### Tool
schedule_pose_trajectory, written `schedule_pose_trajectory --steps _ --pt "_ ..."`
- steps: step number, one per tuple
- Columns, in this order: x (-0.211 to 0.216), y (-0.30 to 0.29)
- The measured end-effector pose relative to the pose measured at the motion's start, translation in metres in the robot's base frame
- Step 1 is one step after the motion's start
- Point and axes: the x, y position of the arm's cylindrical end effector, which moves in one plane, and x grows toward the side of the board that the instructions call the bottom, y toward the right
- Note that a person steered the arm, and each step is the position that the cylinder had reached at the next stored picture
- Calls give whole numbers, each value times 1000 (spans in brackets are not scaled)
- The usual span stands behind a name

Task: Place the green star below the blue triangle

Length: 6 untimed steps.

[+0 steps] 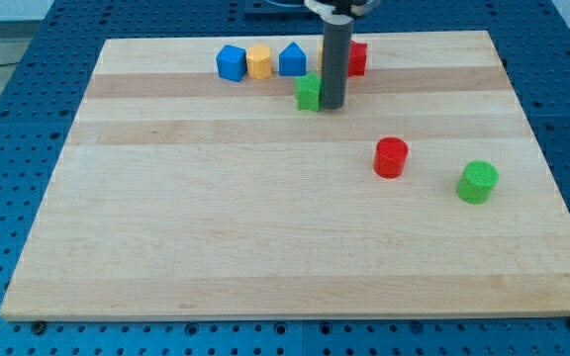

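The green star (pixel 309 92) lies near the top middle of the wooden board (pixel 265 218), partly hidden by my rod. The blue triangle (pixel 292 60) sits just above it and slightly to the view's left, in a row along the top edge. My tip (pixel 332 105) stands directly to the right of the green star, touching or almost touching it.
The top row also holds a blue cube (pixel 231 62), a yellow hexagon-like block (pixel 258 61) and a red block (pixel 357 59) half hidden behind the rod. A red cylinder (pixel 391 157) and a green cylinder (pixel 478 182) stand at the right middle.
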Motion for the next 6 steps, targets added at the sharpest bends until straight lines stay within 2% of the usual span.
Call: schedule_pose_trajectory --steps 3,6 --pt "23 -30" --pt "17 -39"
